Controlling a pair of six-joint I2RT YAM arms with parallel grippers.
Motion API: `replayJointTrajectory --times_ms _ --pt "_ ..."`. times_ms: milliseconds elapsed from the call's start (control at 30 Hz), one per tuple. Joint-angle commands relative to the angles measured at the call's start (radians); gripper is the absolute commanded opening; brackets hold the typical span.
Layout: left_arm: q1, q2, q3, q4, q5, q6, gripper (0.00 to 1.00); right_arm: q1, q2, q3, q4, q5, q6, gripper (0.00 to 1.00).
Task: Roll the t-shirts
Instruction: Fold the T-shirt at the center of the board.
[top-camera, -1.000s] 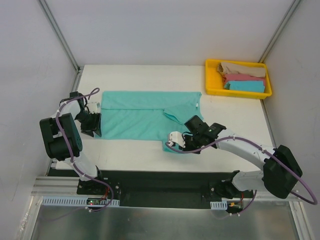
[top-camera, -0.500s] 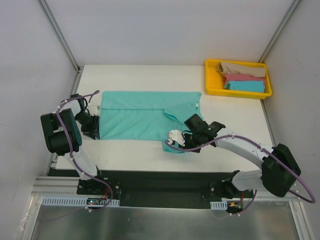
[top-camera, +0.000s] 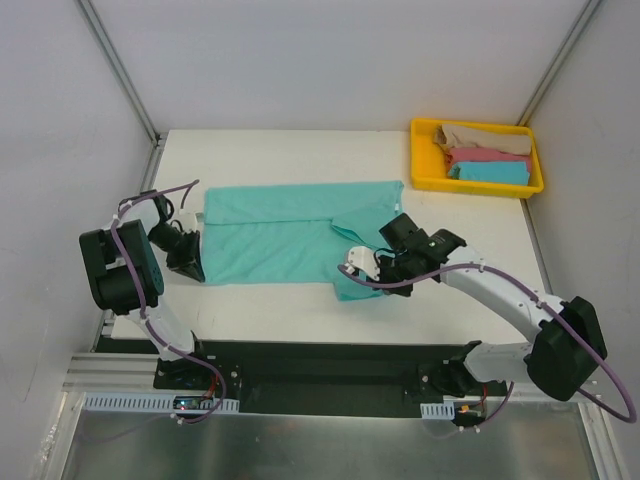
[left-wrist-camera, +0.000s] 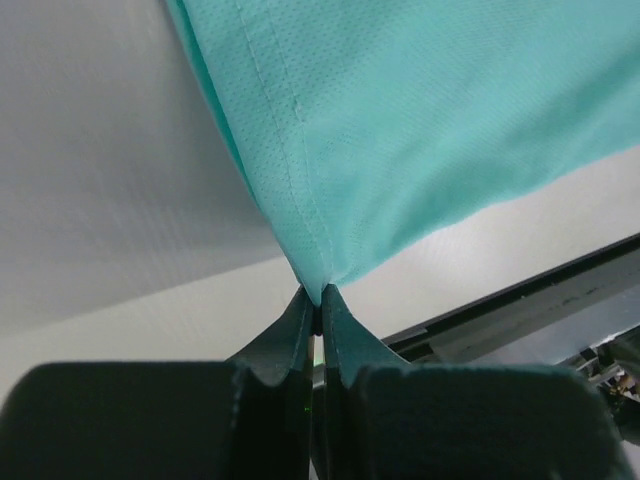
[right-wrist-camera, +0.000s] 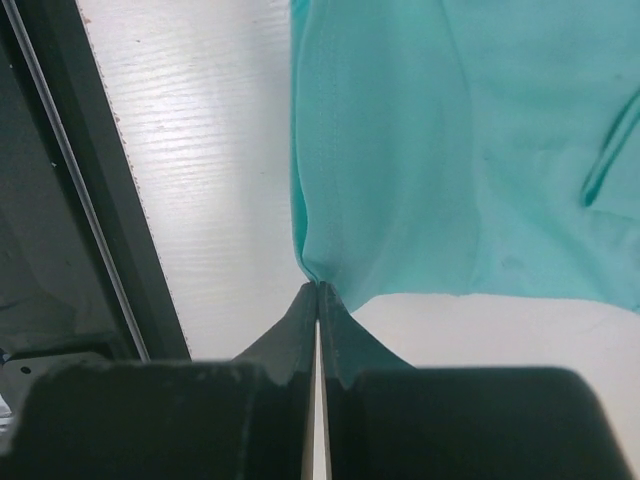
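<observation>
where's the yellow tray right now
Top view: the yellow tray sits at the table's far right corner, holding folded tees, beyond the sea-green t-shirt.

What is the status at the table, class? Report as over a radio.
Left gripper shut on near left corner of sea-green t-shirt. Right gripper shut on near right corner. Shirt spread out, unrolled. Nothing in the way; yellow tray far right.
</observation>
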Motion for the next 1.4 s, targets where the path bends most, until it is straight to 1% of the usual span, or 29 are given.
replayJointTrajectory --times_ms 0,167,300,367,567,867,1100,1333,1367 --pt "-0.002 -0.106 0.015 -0.115 0.102 -0.023 0.0 -0.041 -0.052 0.077 -0.116 0.018 0.019 0.01" --pt "0.0 -0.123 0.037 -0.141 0.162 -0.034 0.0 -0.063 -0.052 0.123 -0.13 0.052 0.042 0.01" --pt "-0.003 -0.095 0.127 -0.175 0.204 -0.038 0.0 -0.11 0.0 0.192 -0.101 0.07 0.036 0.01" --pt "-0.002 -0.069 0.164 -0.186 0.213 -0.041 0.0 -0.136 0.033 0.258 -0.093 0.085 0.023 0.01" --pt "-0.005 0.009 0.329 -0.22 0.213 -0.052 0.0 -0.215 0.2 0.459 -0.08 0.104 0.003 0.01" --pt "-0.003 0.156 0.515 -0.264 0.234 -0.067 0.0 -0.251 0.39 0.637 -0.026 0.165 -0.001 0.01" --pt "-0.004 0.253 0.623 -0.275 0.225 -0.077 0.0 -0.265 0.53 0.789 -0.004 0.199 -0.001 0.01" --pt "-0.002 0.333 0.71 -0.276 0.222 -0.081 0.0 -0.282 0.687 0.979 0.008 0.231 -0.015 0.01" --pt "-0.002 0.342 0.721 -0.275 0.222 -0.084 0.0 -0.284 0.706 1.028 0.01 0.236 -0.016 0.01"
